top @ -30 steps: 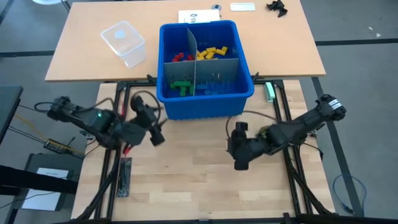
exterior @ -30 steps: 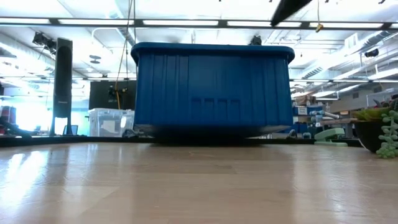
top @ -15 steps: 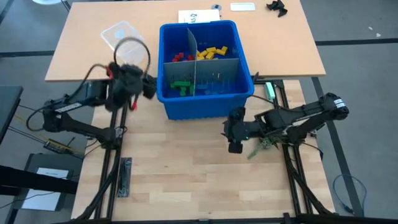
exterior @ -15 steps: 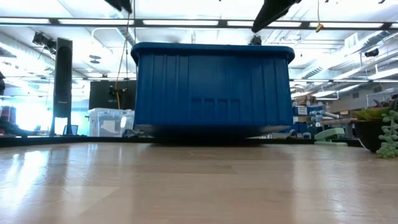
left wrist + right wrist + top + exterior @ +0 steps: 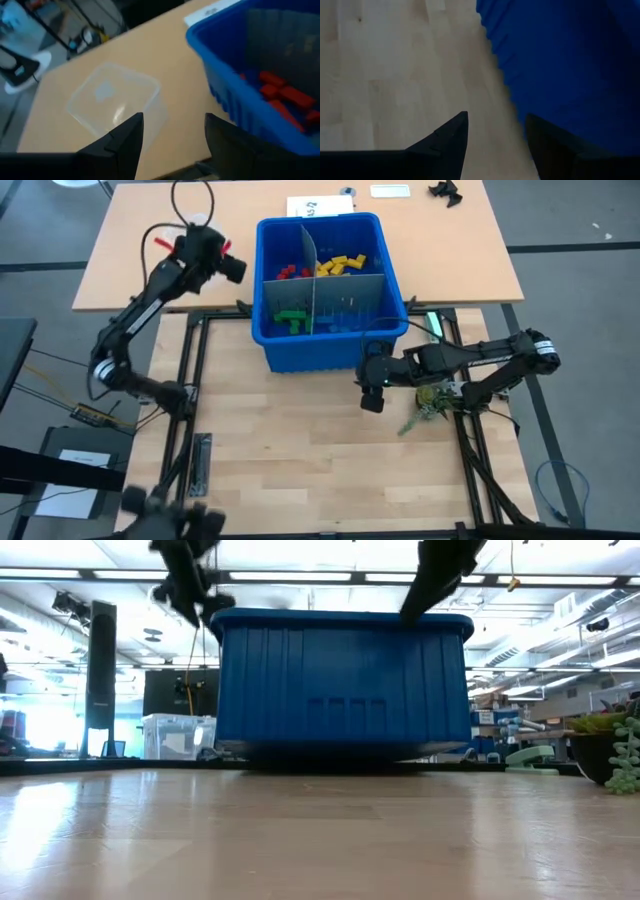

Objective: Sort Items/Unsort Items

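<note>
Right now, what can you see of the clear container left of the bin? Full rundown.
The clear container is a small, squarish tub with rounded corners, of see-through plastic by its look. It stands on the tan tabletop, apart from the blue bin, and looks empty; whether it is upright or upturned is not clear. In the high view the left gripper hides it. That gripper hovers above it, fingers open, not touching it.

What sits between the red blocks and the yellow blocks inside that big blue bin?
An upright grey divider sheet stands between the red blocks and the yellow blocks in the blue plastic bin, seen in the high view.
</note>
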Motion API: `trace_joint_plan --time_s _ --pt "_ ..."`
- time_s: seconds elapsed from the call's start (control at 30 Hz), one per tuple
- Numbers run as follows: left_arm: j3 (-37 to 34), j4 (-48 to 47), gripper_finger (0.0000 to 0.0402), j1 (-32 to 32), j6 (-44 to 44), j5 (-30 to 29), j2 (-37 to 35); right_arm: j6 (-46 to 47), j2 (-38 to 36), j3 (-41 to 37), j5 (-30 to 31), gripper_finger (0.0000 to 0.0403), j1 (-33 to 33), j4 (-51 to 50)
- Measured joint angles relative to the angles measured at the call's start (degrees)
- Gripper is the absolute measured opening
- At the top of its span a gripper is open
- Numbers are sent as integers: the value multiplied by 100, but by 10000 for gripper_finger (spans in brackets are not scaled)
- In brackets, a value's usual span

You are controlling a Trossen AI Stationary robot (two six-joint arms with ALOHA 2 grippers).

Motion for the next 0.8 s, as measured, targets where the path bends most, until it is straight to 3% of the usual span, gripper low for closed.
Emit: trace_joint_plan --time_s 0.33,0.8 --pt "88 892 218 1307 -31 777 1480 364 0 -158 -45 194 -32 176" --pt "1723 449 218 2074 1030 1233 3453 765 0 -525 -47 192 -32 227"
